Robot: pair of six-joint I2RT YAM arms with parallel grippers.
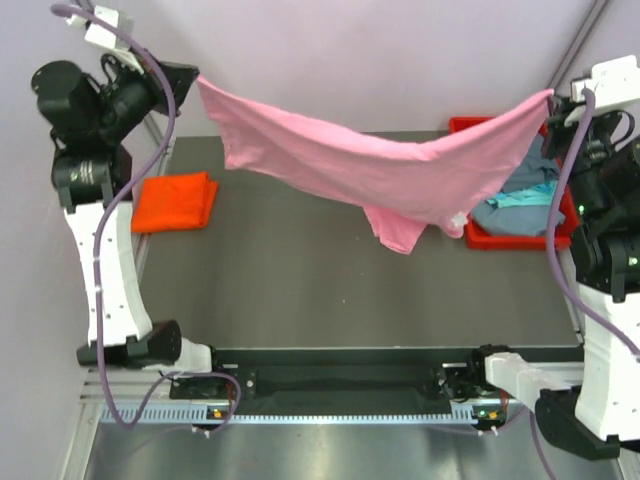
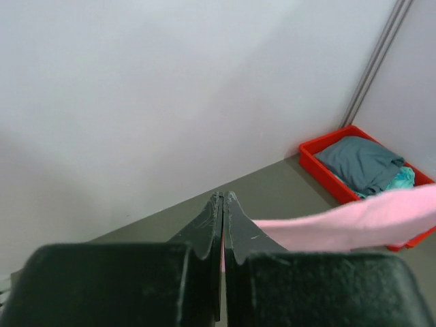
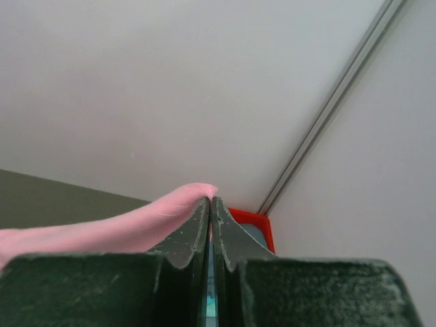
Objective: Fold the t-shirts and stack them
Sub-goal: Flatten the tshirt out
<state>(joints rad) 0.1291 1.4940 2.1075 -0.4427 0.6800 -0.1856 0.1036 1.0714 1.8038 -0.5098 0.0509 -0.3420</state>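
A light pink t-shirt [image 1: 360, 165] hangs stretched in the air above the table, sagging in the middle. My left gripper [image 1: 196, 78] is shut on its left corner, high at the back left. My right gripper [image 1: 552, 98] is shut on its right corner, high at the back right. In the left wrist view the pink t-shirt [image 2: 354, 221] runs off to the right from the closed left gripper [image 2: 223, 197]. In the right wrist view the pink t-shirt [image 3: 116, 228] trails left from the closed right gripper [image 3: 209, 201]. A folded orange t-shirt [image 1: 176, 201] lies at the table's left edge.
A red tray [image 1: 466, 127] at the back right holds grey-blue [image 1: 525, 205] and teal [image 1: 530, 192] shirts. The dark table [image 1: 300, 290] lies below the hanging shirt. White walls close in behind and at both sides.
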